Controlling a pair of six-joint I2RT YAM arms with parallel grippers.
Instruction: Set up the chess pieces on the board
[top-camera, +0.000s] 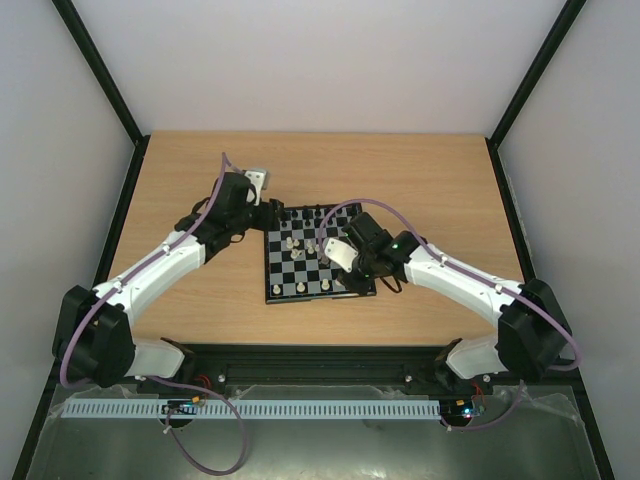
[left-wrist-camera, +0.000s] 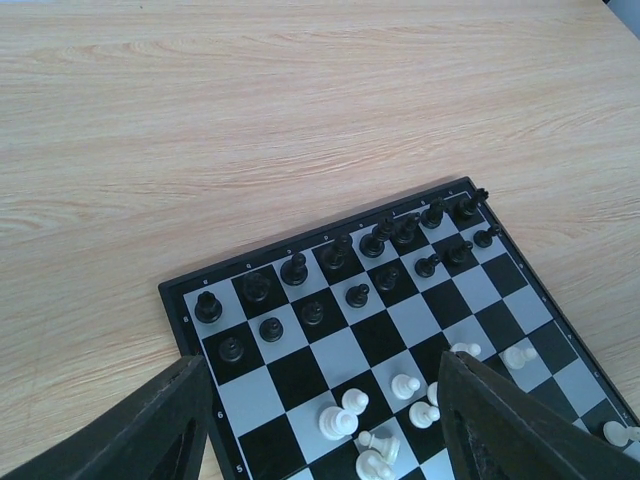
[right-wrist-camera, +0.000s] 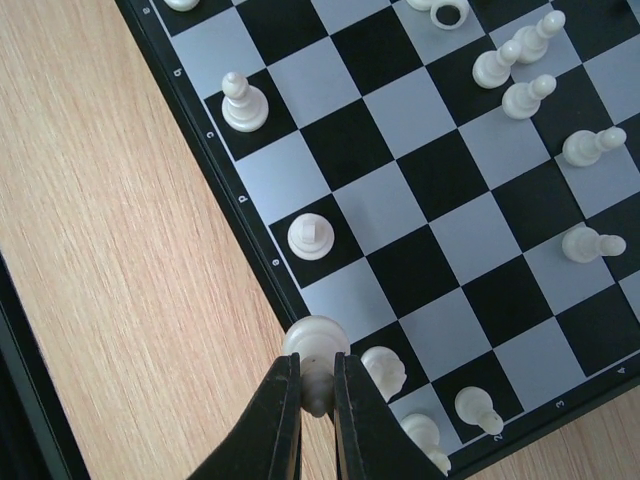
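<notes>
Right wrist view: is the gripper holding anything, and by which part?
The right gripper pinches a white chess piece by its narrow part. The piece's wider round end sticks out beyond the grip.

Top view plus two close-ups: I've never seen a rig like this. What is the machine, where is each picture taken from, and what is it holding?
Two robot arms are bolted at the near edge of a wooden table. The wide picture comes from a fixed camera above and behind them, with the left arm on the left and the right arm on the right. The other two pictures come from a camera on each wrist, looking past that arm's own jaws. Between the arms lies a small chessboard. Black pieces are mostly lined up along one side, and white pieces are scattered. The left jaws are open and empty. The right jaws are shut on one white piece at the board's edge.
</notes>
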